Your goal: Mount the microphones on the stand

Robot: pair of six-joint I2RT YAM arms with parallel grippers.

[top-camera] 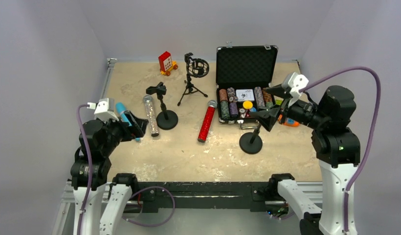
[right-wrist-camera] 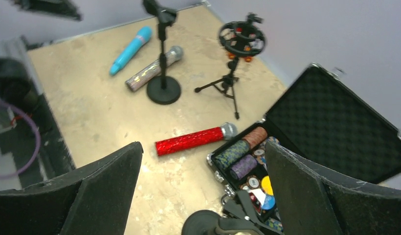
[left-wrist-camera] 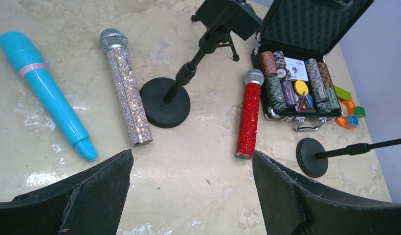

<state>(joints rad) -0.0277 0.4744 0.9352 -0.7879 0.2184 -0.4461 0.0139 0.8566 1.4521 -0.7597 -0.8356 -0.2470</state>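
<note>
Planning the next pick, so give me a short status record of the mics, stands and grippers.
silver microphone: lying flat, beside round-base stand
red microphone: lying flat, unattached
blue microphone: lying flat, unattached
tripod stand: mount empty
left gripper: open, empty
right gripper: open, near second round-base stand
</note>
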